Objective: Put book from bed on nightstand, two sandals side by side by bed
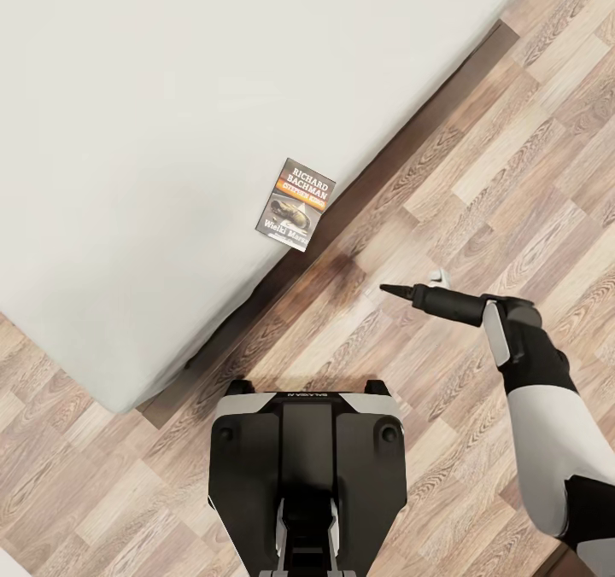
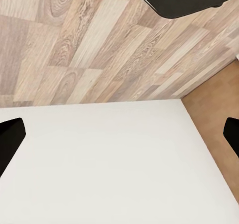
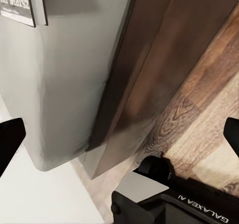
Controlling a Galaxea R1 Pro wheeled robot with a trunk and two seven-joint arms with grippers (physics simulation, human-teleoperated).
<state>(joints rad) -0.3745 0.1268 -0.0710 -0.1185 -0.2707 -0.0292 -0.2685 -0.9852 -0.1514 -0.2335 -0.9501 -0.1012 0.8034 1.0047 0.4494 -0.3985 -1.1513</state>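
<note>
Lying flat near the edge of the bed (image 1: 128, 133), the book (image 1: 295, 205) is resting well ahead of the right gripper (image 1: 401, 291), which is reaching out low over the wood floor (image 1: 478, 176) beside the mattress with nothing between its jaws. In the right wrist view those jaws are standing spread wide, with a corner of the book (image 3: 17, 5) far beyond them, up on the mattress (image 3: 59, 74). In the left wrist view the left gripper (image 2: 119, 134) is also showing its jaws spread wide apart and empty, over a plain white surface (image 2: 109, 169).

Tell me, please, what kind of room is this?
Most likely a bedroom: a large bed with a plain pale mattress and dark frame, a paperback book lying near its edge, and a wood-plank floor around it.
</note>
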